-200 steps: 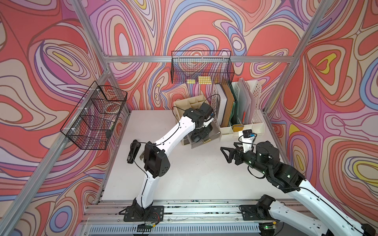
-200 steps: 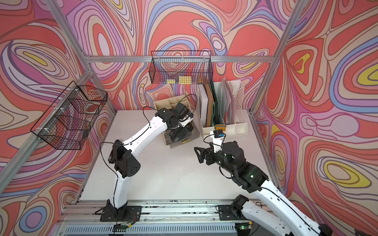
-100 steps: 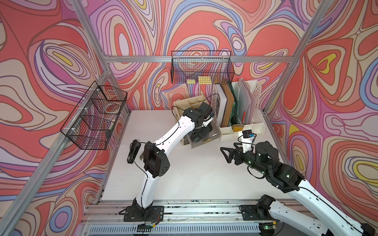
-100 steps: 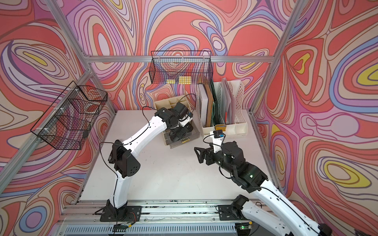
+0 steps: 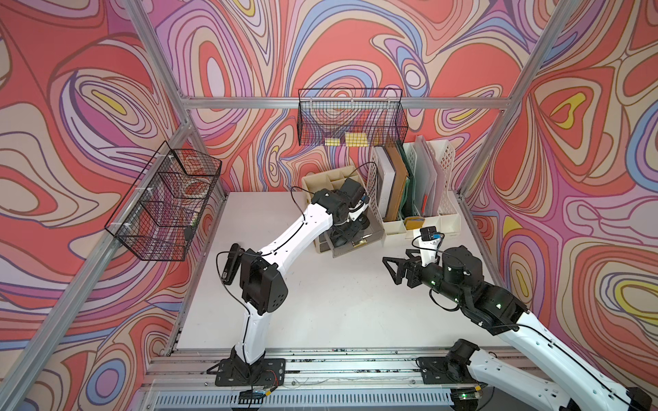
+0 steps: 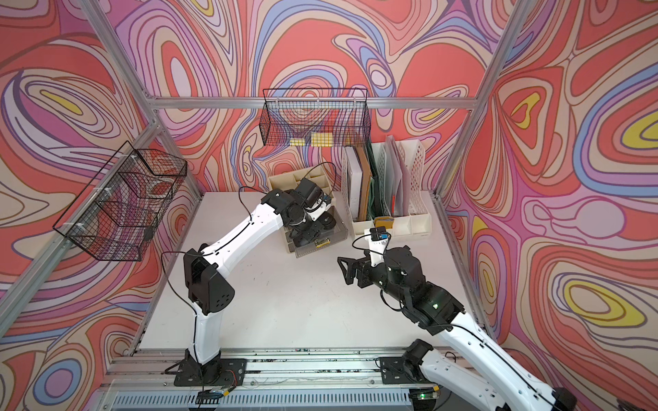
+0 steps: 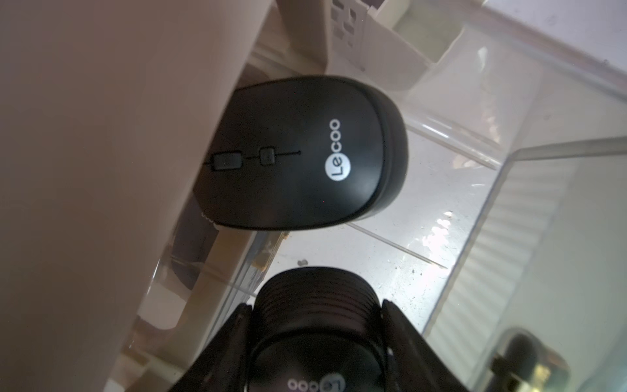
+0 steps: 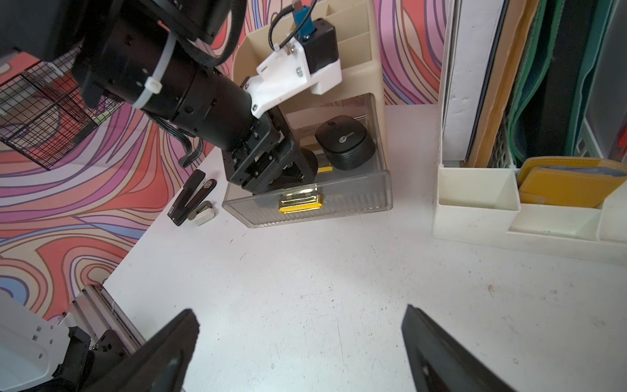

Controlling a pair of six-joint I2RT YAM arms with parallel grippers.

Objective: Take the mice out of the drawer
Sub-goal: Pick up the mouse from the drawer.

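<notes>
left gripper point(image 7: 315, 315) was down in the drawer point(image 8: 305, 210), fingers point(image 7: 395, 325) pinching one mouse point(image 7: 315, 356) by its sides | second mouse point(image 8: 346, 141) lay in the drawer, right of it | drawer stood pulled out of the cream organiser point(image 8: 356, 51) at far centre | right gripper point(image 8: 300, 312) hung with fingers spread wide over bare table point(image 8: 305, 271), near right of the drawer
</notes>
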